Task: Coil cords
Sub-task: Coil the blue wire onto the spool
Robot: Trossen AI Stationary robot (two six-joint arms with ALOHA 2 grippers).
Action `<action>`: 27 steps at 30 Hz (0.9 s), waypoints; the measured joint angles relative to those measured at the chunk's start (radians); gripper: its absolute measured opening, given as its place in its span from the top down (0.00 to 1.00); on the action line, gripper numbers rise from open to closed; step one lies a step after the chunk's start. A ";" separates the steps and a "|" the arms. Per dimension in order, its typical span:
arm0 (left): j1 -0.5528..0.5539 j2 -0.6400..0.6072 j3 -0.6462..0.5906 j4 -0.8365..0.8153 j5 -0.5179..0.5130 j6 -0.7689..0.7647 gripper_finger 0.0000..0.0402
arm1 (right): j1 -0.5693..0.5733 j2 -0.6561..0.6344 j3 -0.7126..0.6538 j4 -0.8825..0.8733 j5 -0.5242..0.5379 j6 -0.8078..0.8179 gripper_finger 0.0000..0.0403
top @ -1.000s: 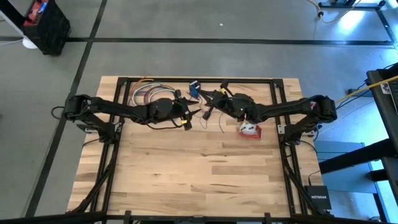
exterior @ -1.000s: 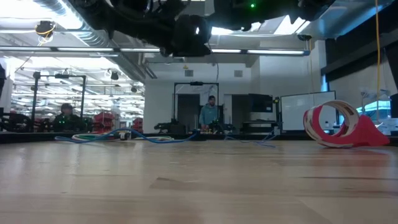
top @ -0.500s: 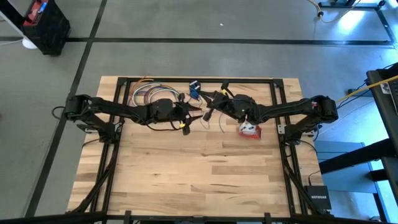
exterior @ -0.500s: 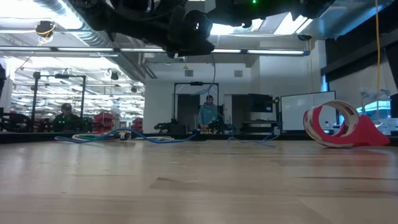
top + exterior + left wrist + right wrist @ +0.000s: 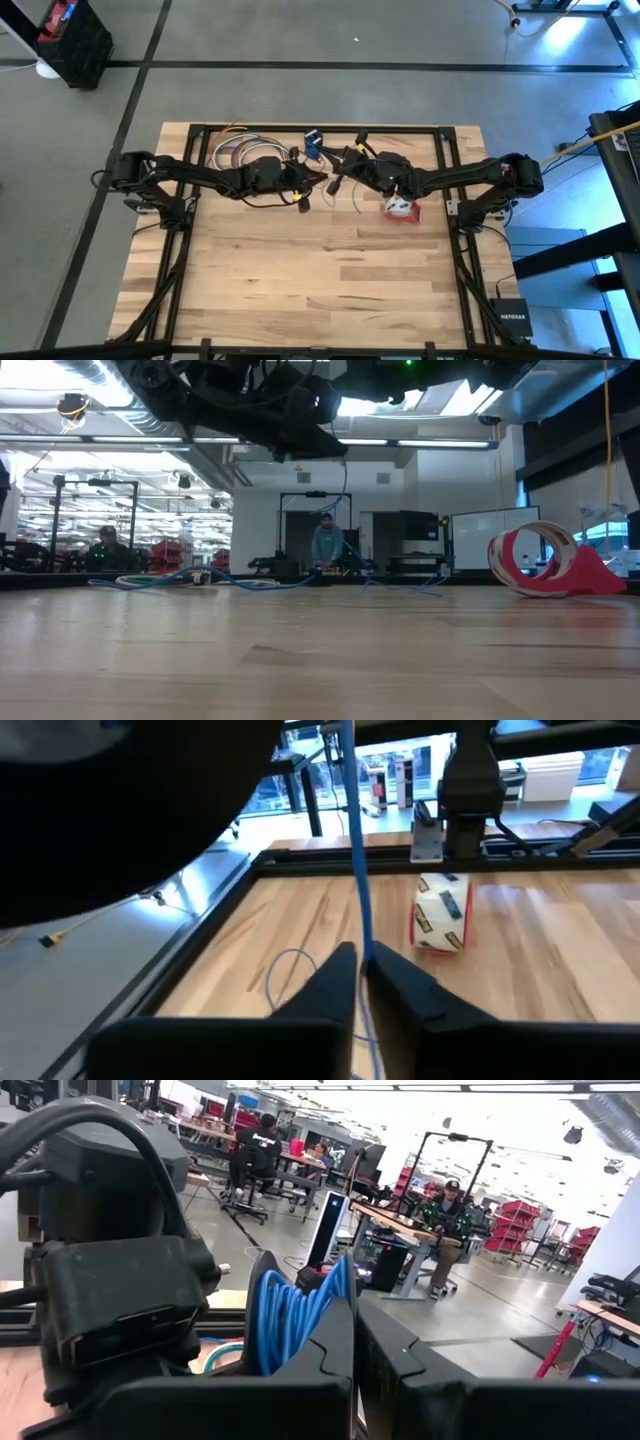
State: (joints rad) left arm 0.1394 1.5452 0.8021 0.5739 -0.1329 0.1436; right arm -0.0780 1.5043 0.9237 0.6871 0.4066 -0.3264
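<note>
Two grippers meet near the table's (image 5: 300, 290) far edge. Left gripper (image 5: 362, 982) pinches the blue cord (image 5: 356, 840) taut; right gripper (image 5: 352, 1342) looks clamped on its coil (image 5: 290, 1312). Pulling harder could slip the strand, spilling loops. Red-and-white tape dispenser lies beside them.
</note>
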 joint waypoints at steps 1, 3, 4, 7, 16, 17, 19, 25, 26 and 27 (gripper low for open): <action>0.000 0.000 0.000 0.003 0.000 0.005 0.97 | 0.000 0.000 0.000 0.000 -0.004 0.000 0.99; 0.000 0.000 0.000 0.014 -0.011 0.010 0.98 | 0.000 -0.002 0.000 0.000 -0.019 0.004 0.99; 0.000 0.000 0.000 0.016 -0.021 0.012 0.98 | 0.000 -0.004 0.000 0.000 -0.028 0.006 0.99; 0.001 0.000 0.000 0.007 -0.063 0.026 0.99 | 0.017 -0.016 -0.001 0.002 -0.034 0.010 0.99; 0.027 0.000 0.002 -0.037 -0.163 0.025 1.00 | 0.119 -0.063 -0.002 -0.078 0.080 -0.067 0.99; 0.027 -0.004 0.002 -0.048 -0.166 0.031 1.00 | 0.129 -0.067 -0.002 -0.100 0.106 -0.076 0.99; 0.026 -0.016 0.000 -0.079 -0.171 0.045 0.99 | 0.153 -0.076 -0.002 -0.163 0.150 -0.098 0.99; 0.033 -0.093 0.000 -0.183 -0.174 0.049 0.99 | 0.200 -0.082 -0.002 -0.343 0.258 -0.108 0.99; 0.033 -0.104 0.000 -0.205 -0.174 0.050 0.99 | 0.205 -0.082 -0.002 -0.373 0.275 -0.106 0.99; 0.033 -0.115 0.000 -0.214 -0.173 0.050 0.99 | 0.205 -0.082 -0.002 -0.405 0.291 -0.101 0.99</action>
State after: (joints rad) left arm 0.1721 1.4305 0.8017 0.3598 -0.3064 0.1936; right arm 0.1268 1.4220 0.9222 0.2822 0.6975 -0.4272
